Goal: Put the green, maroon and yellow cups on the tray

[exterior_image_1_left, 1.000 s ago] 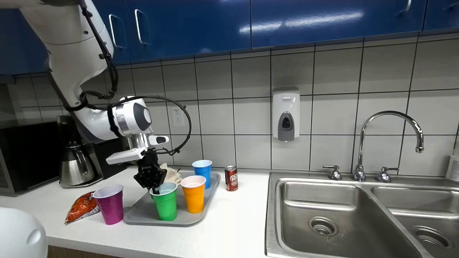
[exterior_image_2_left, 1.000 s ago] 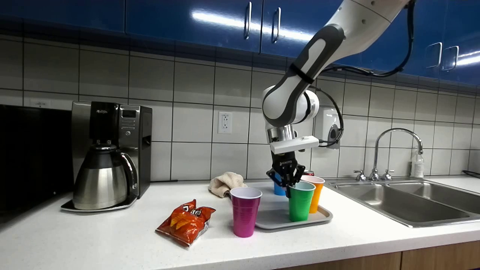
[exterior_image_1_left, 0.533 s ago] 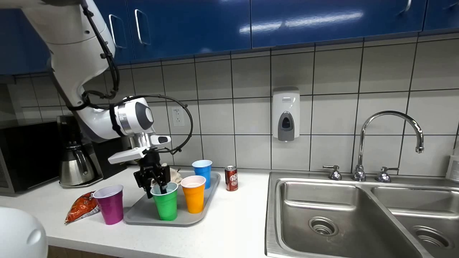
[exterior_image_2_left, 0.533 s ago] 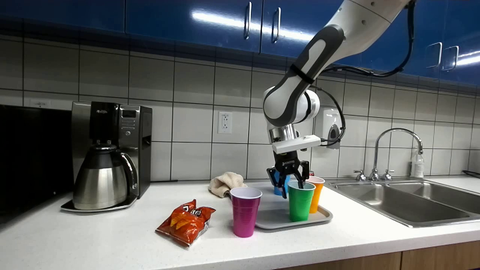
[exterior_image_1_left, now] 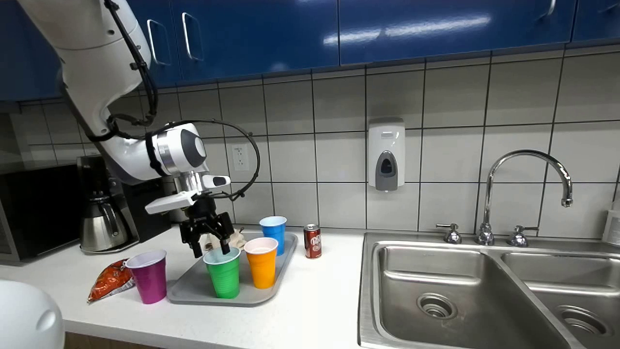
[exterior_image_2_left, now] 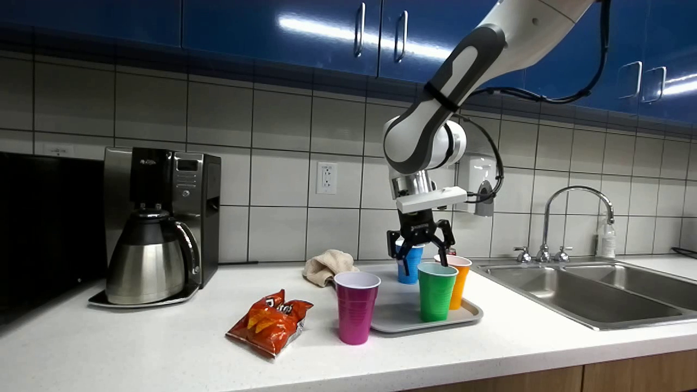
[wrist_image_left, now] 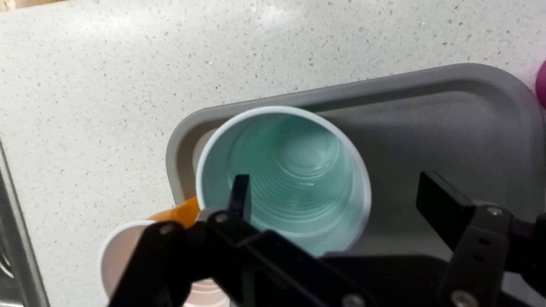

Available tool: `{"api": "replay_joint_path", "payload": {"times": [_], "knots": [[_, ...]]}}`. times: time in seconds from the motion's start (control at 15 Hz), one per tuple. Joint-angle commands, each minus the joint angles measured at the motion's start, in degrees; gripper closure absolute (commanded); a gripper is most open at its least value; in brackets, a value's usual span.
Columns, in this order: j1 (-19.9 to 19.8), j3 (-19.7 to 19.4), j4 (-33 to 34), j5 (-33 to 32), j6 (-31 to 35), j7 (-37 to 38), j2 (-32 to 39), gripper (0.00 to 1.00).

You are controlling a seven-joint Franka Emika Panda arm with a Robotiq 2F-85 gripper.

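The green cup [exterior_image_1_left: 226,278] stands upright on the grey tray [exterior_image_1_left: 190,290], near its front edge. Beside it on the tray is the orange-yellow cup [exterior_image_1_left: 264,270]. The maroon cup [exterior_image_2_left: 355,317] stands upright on the counter, just off the tray's end; only a sliver of the maroon cup [wrist_image_left: 541,85] enters the wrist view. My gripper [exterior_image_2_left: 425,267] is open above the green cup, nothing between its jaws. In the wrist view one of its fingers [wrist_image_left: 241,192] overlaps the mouth of the green cup [wrist_image_left: 305,147], while the opposite one hangs over bare tray.
A blue cup [exterior_image_1_left: 273,235] occupies the tray's back, with a soda can [exterior_image_1_left: 312,241] beyond the tray's side. A beige cloth [exterior_image_2_left: 328,267] lies behind; a red chip bag [exterior_image_2_left: 269,322] is near the maroon cup. The sink [exterior_image_1_left: 436,281] and coffee maker [exterior_image_2_left: 158,228] flank the area.
One second ago the fingers were close together at the green cup's rim. They have spread wide and the gripper has risen. The green cup has stayed in place on the tray.
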Motion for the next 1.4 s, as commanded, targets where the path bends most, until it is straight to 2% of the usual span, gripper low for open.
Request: {"api": "replay_joint_path", "payload": {"times": [0.0,0.27,0.33,1.33], "knots": [[0.1,0.3,-0.8,-0.6,-3.0,0.3,-4.4,0.0],[-0.4,1.1,-1.7,0.9,-4.5,-1.2,-8.2,0.0],[-0.6,0.9,0.0,0.1,-2.6,-0.2,-4.8,0.0],[-0.8,1.3,-0.9,0.2,-3.5,-0.2,-6.6,0.0]]}}
